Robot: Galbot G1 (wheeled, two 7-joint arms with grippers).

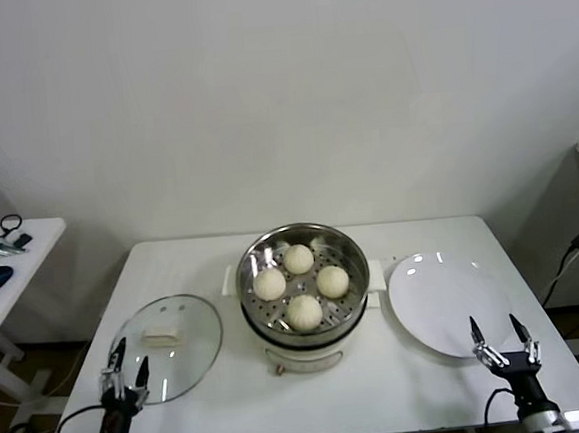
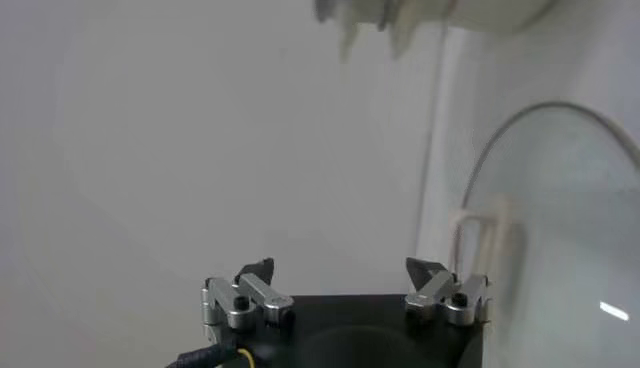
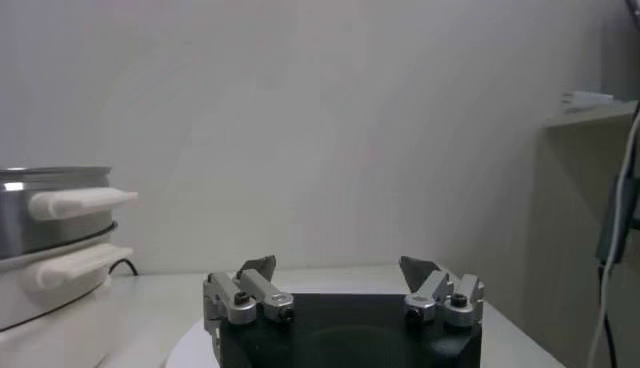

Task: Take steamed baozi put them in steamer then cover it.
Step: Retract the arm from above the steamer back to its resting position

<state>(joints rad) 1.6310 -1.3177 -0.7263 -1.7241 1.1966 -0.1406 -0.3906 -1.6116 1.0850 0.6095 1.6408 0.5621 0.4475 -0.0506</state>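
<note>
The round shiny stainless-steel steamer (image 1: 304, 294) on its white electric base stands at the centre of the white rectangular desk (image 1: 224, 402), uncovered. Four small cream-white domed steamed baozi (image 1: 301, 285) rest on the perforated tray inside it, arranged in a diamond: one at the far side, one at the left, one at the right, one nearest the robot. They sit close together, though contact between them cannot be confirmed from the head view.

The round clear glass lid with a whitish handle (image 1: 171, 344) lies flat on the desk to the left of the steamer, near it but apart. The flat white round plate (image 1: 447, 304) lies to the right of the steamer, just beside its white side handle, and carries nothing.

The left gripper (image 1: 126, 364) is at the near left edge of the desk, at the near rim of the glass lid, jaws apart and holding nothing. In the left wrist view the lid (image 2: 560, 230) shows beside that gripper (image 2: 347, 272).

The right gripper (image 1: 502, 326) is at the near right edge of the desk, at the near rim of the plate, jaws apart and empty. The right wrist view shows this gripper (image 3: 342, 268) with the steamer (image 3: 50, 240) off to one side.
</note>
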